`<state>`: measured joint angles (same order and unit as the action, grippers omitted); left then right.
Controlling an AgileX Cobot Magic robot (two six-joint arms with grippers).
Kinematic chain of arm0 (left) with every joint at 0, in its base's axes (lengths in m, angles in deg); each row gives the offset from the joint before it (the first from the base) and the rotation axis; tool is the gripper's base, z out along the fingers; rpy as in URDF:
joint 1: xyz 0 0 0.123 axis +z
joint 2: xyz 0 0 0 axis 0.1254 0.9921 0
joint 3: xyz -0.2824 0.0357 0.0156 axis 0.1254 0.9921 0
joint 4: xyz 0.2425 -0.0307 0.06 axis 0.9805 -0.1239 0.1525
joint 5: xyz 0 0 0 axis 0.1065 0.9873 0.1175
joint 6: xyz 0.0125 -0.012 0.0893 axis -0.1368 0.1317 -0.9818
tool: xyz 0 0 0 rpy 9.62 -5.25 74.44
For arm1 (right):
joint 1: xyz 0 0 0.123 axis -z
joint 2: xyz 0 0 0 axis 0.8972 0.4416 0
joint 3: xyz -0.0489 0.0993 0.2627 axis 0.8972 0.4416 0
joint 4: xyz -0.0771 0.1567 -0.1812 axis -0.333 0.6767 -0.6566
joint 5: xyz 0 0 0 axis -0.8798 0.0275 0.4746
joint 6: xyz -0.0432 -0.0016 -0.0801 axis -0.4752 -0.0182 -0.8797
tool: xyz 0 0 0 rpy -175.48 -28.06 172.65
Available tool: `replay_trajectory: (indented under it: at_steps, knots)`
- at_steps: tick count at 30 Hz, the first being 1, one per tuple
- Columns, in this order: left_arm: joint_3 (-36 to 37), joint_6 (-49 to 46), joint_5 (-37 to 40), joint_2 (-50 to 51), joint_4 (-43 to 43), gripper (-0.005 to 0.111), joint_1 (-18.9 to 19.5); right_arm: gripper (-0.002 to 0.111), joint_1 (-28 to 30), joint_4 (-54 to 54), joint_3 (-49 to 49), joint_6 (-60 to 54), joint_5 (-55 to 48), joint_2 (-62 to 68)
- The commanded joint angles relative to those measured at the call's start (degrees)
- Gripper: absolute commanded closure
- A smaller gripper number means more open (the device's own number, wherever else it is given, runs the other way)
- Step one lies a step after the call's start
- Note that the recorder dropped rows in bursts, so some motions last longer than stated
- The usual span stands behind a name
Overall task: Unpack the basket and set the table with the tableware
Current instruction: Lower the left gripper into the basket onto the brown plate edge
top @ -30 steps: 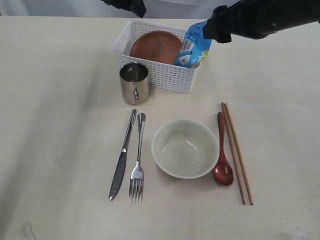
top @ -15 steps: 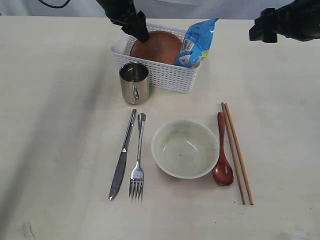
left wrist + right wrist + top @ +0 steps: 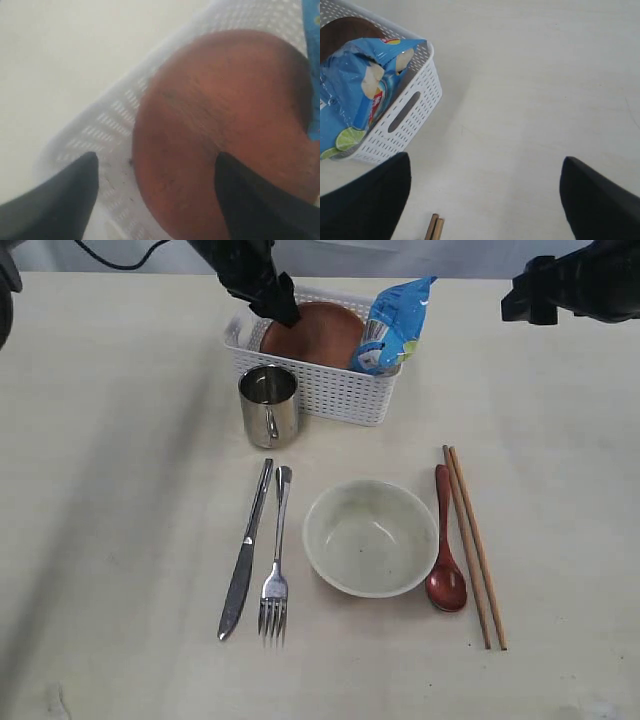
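1. The basket (image 3: 322, 392) sits at the far middle of the table (image 3: 120, 500). It holds the red-brown plate (image 3: 315, 332), which is tilted up against the back wall.
2. A blue bag (image 3: 355, 97) stands at the basket's right end, with its top above the rim. It shows a printed lime slice, pale chips and a small red and yellow mark. None of its writing can be read.
3. The left gripper (image 3: 156, 157) is low over the basket's left end with its fingers spread apart and nothing between them. One finger is over the plate and the other over the basket's floor by the wall. Whether either touches cannot be told.
4. The right gripper (image 3: 486, 159) has its fingers wide apart and is empty. It hangs above bare table to the right of the basket, clear of it.
5. The steel mug (image 3: 268, 405) stands upright just in front of the basket's left corner, handle toward the near edge. It shows no marking.
6. The knife (image 3: 245, 552) and fork (image 3: 275, 565) lie side by side left of the bowl (image 3: 370, 537), knife outermost and tines toward the near edge.
7. The bowl is upright and empty.
8. The spoon (image 3: 445, 555) lies just right of the bowl, and the paired chopsticks (image 3: 475, 545) lie just right of the spoon.
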<state>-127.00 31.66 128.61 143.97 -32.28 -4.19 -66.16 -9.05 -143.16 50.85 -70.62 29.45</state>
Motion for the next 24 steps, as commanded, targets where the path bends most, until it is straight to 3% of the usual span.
replay_trajectory:
  at_steps: [1, 19, 24]
  knots:
    - [-0.22, 0.76, -3.43, 0.51, 0.34, 0.045, -0.47, 0.032, 0.43, 0.21, 0.12, -0.24, 0.1, -0.19]
    - [-0.22, 1.34, -5.33, 3.99, -0.72, 0.045, -0.47, 0.032, 0.43, 0.2, 0.12, -0.13, 1.58, -0.19]
    - [-0.22, 1.34, -4.66, 3.99, -1.5, 0.065, -0.47, 0.032, 0.43, 0.2, 0.12, -0.13, 1.99, -0.19]
